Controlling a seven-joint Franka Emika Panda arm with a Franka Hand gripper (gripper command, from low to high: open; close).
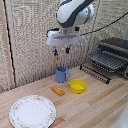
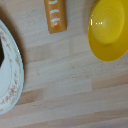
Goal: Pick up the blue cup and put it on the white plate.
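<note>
The blue mug (image 1: 62, 74) stands upright on the wooden table (image 1: 95, 107) near the back wall, its handle toward the exterior view's right. My gripper (image 1: 61, 51) hangs in the air in front of it and higher, well clear of its rim, with its blue-tipped fingers (image 1: 55, 52) apart and nothing between them. The white plate (image 1: 32, 111) with a speckled rim lies flat at the front on the exterior view's left. In the wrist view only an edge of the plate (image 2: 10, 75) shows; the mug is out of that view, and a dark bit of a finger shows at its left edge.
A shallow yellow bowl (image 1: 77, 86) (image 2: 109, 29) sits just to the exterior view's right of the mug. An orange packet (image 1: 58, 90) (image 2: 55, 16) lies in front of the mug. A dark dish drying rack (image 1: 112, 56) stands at the back right.
</note>
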